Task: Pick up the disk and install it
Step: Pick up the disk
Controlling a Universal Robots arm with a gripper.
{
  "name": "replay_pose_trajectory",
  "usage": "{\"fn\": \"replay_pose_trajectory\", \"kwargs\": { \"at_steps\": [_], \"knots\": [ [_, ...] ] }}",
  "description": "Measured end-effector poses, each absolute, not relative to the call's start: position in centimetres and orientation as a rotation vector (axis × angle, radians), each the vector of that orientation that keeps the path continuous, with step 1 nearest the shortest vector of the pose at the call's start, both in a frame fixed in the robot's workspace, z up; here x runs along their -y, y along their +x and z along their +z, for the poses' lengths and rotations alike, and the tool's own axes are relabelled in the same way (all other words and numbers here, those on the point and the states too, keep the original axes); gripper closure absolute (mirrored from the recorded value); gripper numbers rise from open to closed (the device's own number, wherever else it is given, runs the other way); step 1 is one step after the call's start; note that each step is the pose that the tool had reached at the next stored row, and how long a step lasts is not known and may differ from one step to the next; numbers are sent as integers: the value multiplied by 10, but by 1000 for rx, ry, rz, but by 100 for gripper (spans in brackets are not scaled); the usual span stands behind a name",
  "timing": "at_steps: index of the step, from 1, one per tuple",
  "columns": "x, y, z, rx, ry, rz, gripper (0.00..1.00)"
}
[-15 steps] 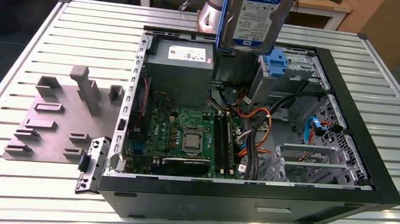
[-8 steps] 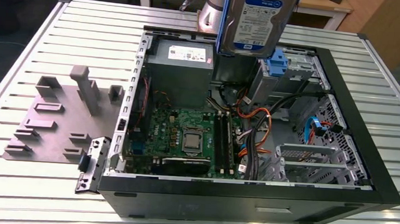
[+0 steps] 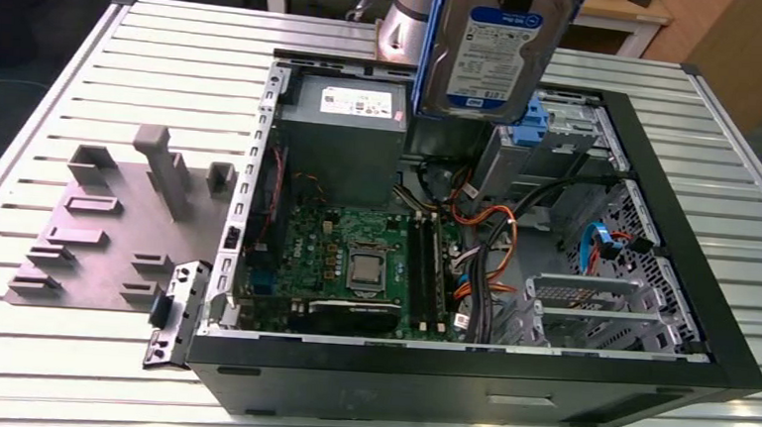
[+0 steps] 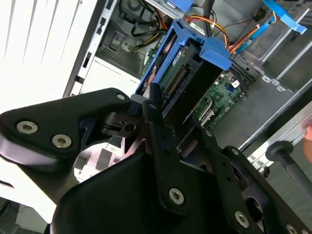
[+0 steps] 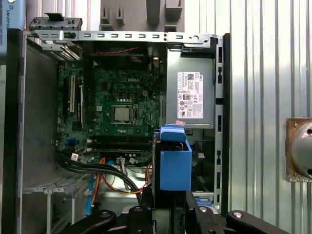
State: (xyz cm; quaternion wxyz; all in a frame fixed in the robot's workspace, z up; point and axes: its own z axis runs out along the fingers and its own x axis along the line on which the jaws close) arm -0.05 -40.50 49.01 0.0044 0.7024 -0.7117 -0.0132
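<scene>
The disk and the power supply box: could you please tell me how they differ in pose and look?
The disk hangs on edge above the case, clamped in the gripper; the power supply box sits mounted inside it. The disk is flat and blue-framed with a white-and-blue label; the power supply box is bulky with a white sticker. Both are grey metal.
</scene>
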Motion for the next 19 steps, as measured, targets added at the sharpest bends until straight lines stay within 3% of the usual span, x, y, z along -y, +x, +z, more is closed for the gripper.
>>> {"fn": "replay_pose_trajectory", "kwargs": {
  "at_steps": [19],
  "knots": [
    [469, -1, 490, 2230, 2200, -42, 65]
  ]
}}
